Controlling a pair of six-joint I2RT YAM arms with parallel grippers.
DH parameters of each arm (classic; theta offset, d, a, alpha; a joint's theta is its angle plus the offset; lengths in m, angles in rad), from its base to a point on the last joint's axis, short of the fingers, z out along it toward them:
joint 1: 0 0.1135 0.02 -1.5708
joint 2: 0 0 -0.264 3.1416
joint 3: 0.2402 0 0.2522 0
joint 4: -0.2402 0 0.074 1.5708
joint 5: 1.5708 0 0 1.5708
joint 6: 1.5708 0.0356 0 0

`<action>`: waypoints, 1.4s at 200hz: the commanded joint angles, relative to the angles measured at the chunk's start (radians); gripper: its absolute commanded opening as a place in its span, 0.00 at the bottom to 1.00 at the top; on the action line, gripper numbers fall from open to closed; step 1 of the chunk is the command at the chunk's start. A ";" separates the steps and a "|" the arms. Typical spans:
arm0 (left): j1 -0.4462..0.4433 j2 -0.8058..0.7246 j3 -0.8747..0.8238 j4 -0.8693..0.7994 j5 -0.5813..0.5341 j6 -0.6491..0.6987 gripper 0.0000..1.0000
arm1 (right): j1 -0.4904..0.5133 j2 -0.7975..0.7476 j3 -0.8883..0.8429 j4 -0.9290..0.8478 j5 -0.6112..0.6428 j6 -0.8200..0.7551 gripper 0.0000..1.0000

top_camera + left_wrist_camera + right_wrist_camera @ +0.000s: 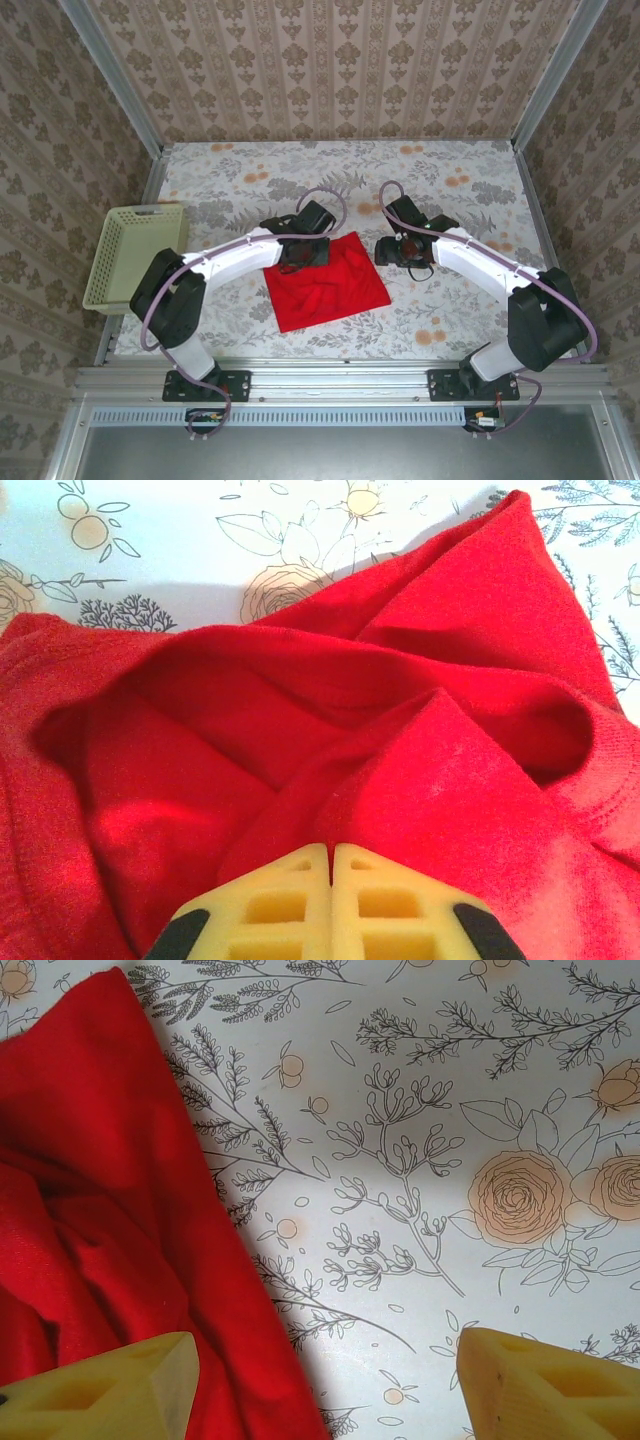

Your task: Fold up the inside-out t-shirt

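Observation:
The inside-out t-shirt [325, 282] lies as a rumpled bright red square on the flowered table, between the two arms. My left gripper [300, 254] is over the middle of the shirt's far edge. In the left wrist view its yellow jaws [331, 848] are pressed together, with a raised ridge of the red t-shirt [300, 680] running into the tips. My right gripper [396, 252] hovers just off the shirt's right edge. In the right wrist view it is open [326, 1345], one fingertip over the red t-shirt [100, 1160] and the other over bare table, with nothing between them.
A pale yellow-green plastic basket [135, 255] stands at the table's left edge. The flowered tablecloth [450, 180] stretches back to the patterned walls. A metal rail runs along the near edge by both arm bases.

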 commanded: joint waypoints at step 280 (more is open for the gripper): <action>-0.135 -0.238 -0.226 -0.014 -0.103 -0.133 0.55 | 0.155 0.103 0.085 0.092 -0.025 -0.056 0.64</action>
